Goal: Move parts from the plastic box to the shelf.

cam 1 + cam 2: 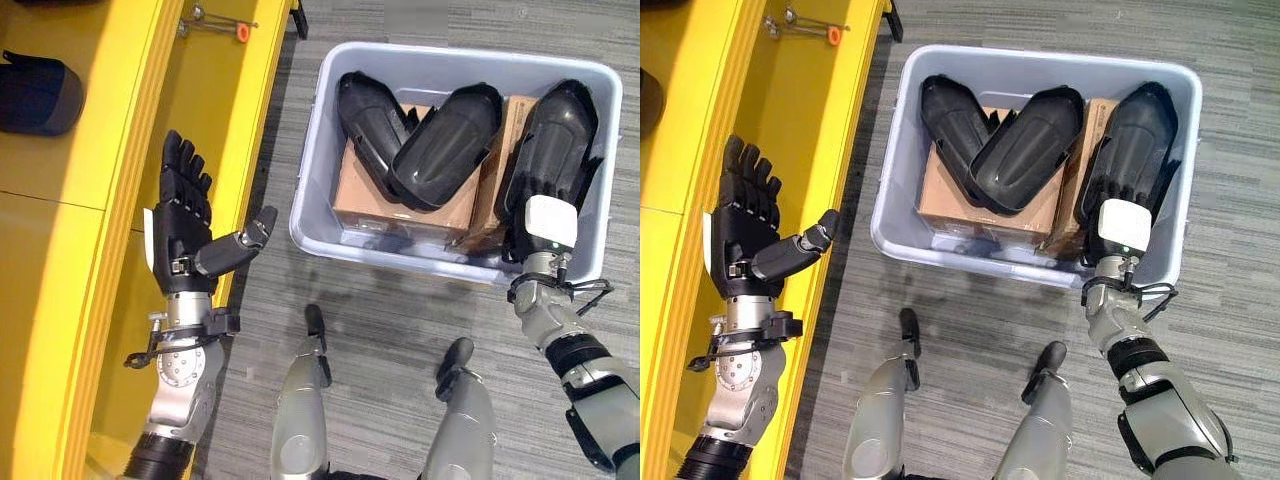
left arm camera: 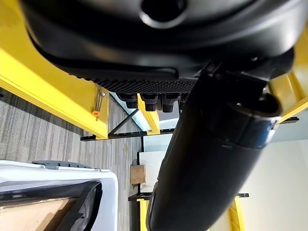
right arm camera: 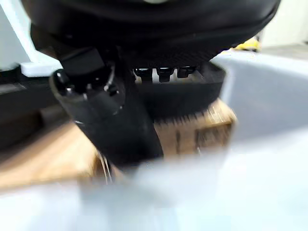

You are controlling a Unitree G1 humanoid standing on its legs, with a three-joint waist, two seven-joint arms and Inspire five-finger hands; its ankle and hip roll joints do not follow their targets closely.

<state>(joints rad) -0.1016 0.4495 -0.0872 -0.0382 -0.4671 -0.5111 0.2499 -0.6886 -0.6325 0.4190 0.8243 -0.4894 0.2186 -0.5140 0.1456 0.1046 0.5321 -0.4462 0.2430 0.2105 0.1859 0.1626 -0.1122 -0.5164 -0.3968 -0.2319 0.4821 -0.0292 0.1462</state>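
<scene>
The left hand (image 1: 183, 222) hangs over the yellow shelf (image 1: 75, 170), palm facing sideways toward the plastic box, fingers straight and spread, thumb stuck out sideways toward the plastic box (image 1: 310, 195); it grasps nothing. Beyond its fingertips, further along the shelf, a small metal pin with an orange tip (image 1: 222, 24) lies on the yellow board. Off to the outer side of this hand, a dark rounded part (image 1: 36, 93) sits on the upper shelf surface, well apart from the hand.

The grey plastic box stands on the carpeted floor (image 1: 400, 330), just beside the shelf's edge and near the left thumb. Inside it are three black shell-shaped parts resting on cardboard cartons (image 1: 365, 195). Two of them, the left black part (image 1: 368, 120) and the middle black part (image 1: 445, 145), lean against each other in a V, touching at their lower ends.

The right hand (image 1: 1118, 222) reaches down into the box at its right end, white back-of-hand cover facing up, lying on the right black part (image 1: 1140, 140), which stands along the box wall. Its fingers rest against that part's surface, yet they are not curled round it; the right wrist view shows the fingertips close to the dark shell above a carton.
</scene>
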